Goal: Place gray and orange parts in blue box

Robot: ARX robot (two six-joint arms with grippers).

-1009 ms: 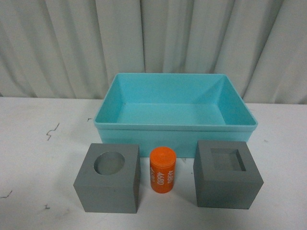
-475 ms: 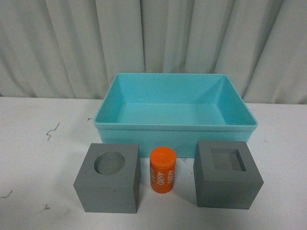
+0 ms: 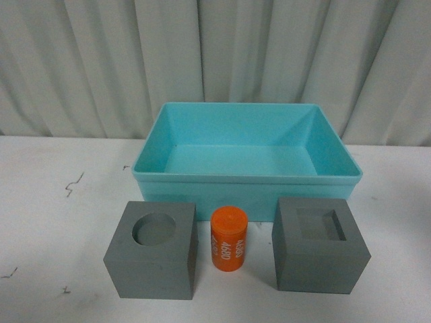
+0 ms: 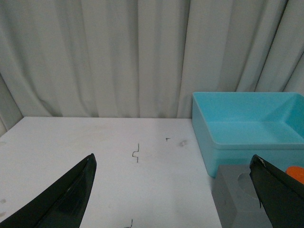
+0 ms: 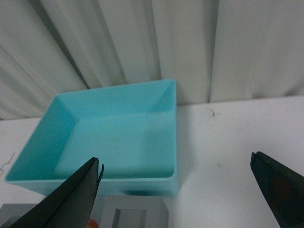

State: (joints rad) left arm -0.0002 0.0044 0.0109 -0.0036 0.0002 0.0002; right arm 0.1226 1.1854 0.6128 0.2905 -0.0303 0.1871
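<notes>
No change vs prev: matte gray round-recess cube (image 3: 151, 259), orange digit-marked cylinder (image 3: 229, 240), gray square-recess cube (image 3: 320, 256) sit at 6 o'clock of empty turquoise-blue plastic bin (image 3: 246, 177). Left gripper (image 4: 172, 159), right gripper (image 5: 175, 159): jaws wide, empty. Task unstarted.

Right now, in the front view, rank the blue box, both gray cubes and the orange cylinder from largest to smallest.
1. The blue box, clearly widest.
2. The gray cube with the round hole and the gray cube with the square hole look alike: a tie.
3. The orange cylinder, smallest.
</notes>
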